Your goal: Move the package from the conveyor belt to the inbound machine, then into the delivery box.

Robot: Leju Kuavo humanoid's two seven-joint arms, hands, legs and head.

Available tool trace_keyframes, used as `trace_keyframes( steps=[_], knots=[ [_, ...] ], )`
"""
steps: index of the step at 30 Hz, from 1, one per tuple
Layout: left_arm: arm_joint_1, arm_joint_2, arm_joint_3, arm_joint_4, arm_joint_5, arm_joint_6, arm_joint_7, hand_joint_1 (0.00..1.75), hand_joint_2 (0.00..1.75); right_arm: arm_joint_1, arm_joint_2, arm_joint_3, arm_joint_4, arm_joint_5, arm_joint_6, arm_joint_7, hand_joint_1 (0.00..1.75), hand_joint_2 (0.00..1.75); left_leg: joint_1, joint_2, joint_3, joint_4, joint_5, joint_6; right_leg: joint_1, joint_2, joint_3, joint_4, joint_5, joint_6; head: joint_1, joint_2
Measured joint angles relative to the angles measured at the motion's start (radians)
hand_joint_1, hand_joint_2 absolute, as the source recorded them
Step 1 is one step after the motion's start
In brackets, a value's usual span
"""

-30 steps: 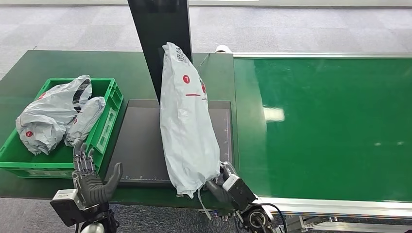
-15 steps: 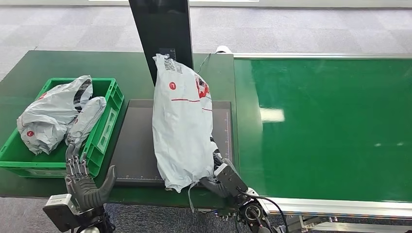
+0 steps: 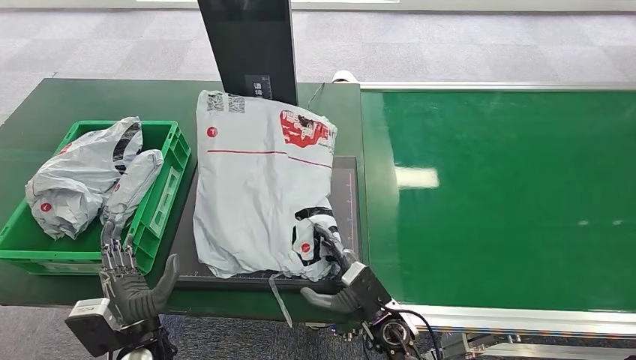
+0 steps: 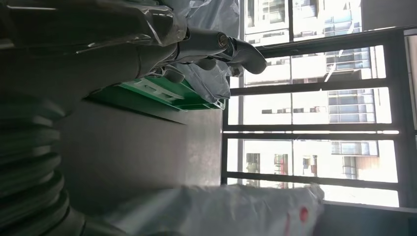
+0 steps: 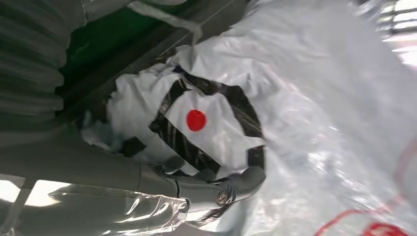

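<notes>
The grey package [image 3: 255, 187] with red and black print is still coming down onto the dark inbound machine plate [image 3: 346, 187]. Its far end is still in the air in front of the black scanner post [image 3: 247, 45]. My right hand [image 3: 337, 270] rests open at the package's crumpled near right corner, fingers on top. The right wrist view shows that corner [image 5: 196, 123] bunched against my right hand [image 5: 147, 182]. My left hand [image 3: 127, 281] is open with fingers apart, held at the table's front edge beside the green delivery box [image 3: 166, 187]. The green conveyor belt [image 3: 495, 195] lies to the right.
Two grey bagged parcels [image 3: 75, 180] lie inside the green box. The left wrist view shows the box [image 4: 162, 93] past my left hand's fingers [image 4: 216, 46], and windows behind. Grey carpet surrounds the green table [image 3: 90, 97].
The package has swung down from standing on edge to leaning over the plate, spreading leftward. My right hand has lowered slightly with it. My left hand has barely moved.
</notes>
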Motion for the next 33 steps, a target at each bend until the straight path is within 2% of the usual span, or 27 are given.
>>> trace_keyframes(
  steps=[4, 8, 22, 29, 33],
  knots=[
    [-0.018, 0.003, 0.001, 0.013, 0.0, -0.005, -0.002, 0.0, 1.75, 0.01, -0.009, -0.001, -0.036, -0.06, 0.101, -0.052, 0.0, 1.75, 0.0, 0.0, 0.0, 0.0, 0.0, 0.0, 0.0, 0.0, 0.0, 0.0, 0.0, 0.0, 0.0, 0.0],
    [-0.032, 0.004, 0.002, 0.026, 0.0, -0.006, -0.003, 0.0, 1.75, 0.02, -0.019, -0.002, -0.077, -0.128, 0.195, -0.068, 0.0, 1.75, 0.0, 0.0, 0.0, 0.0, 0.0, 0.0, 0.0, 0.0, 0.0, 0.0, 0.0, 0.0, 0.0, 0.0],
    [-0.044, 0.009, 0.004, 0.05, 0.0, -0.006, -0.004, 0.0, 1.75, 0.031, -0.033, -0.004, -0.118, -0.145, 0.213, -0.07, 0.0, 1.75, 0.0, 0.0, 0.0, 0.0, 0.0, 0.0, 0.0, 0.0, 0.0, 0.0, 0.0, 0.0, 0.0, 0.0],
    [-0.058, 0.01, 0.004, 0.064, -0.001, -0.016, -0.006, 0.0, 1.75, 0.042, -0.033, -0.032, -0.159, -0.278, 0.339, -0.07, 0.0, 1.75, 0.0, 0.0, 0.0, 0.0, 0.0, 0.0, 0.0, 0.0, 0.0, 0.0, 0.0, 0.0, 0.0, 0.0],
    [-0.086, 0.012, -0.01, 0.091, -0.072, -0.012, 0.007, 0.0, 1.75, 0.043, -0.032, -0.066, -0.178, -0.296, 0.362, -0.07, 0.0, 1.75, 0.0, 0.0, 0.0, 0.0, 0.0, 0.0, 0.0, 0.0, 0.0, 0.0, 0.0, 0.0, 0.0, 0.0]
  ],
)
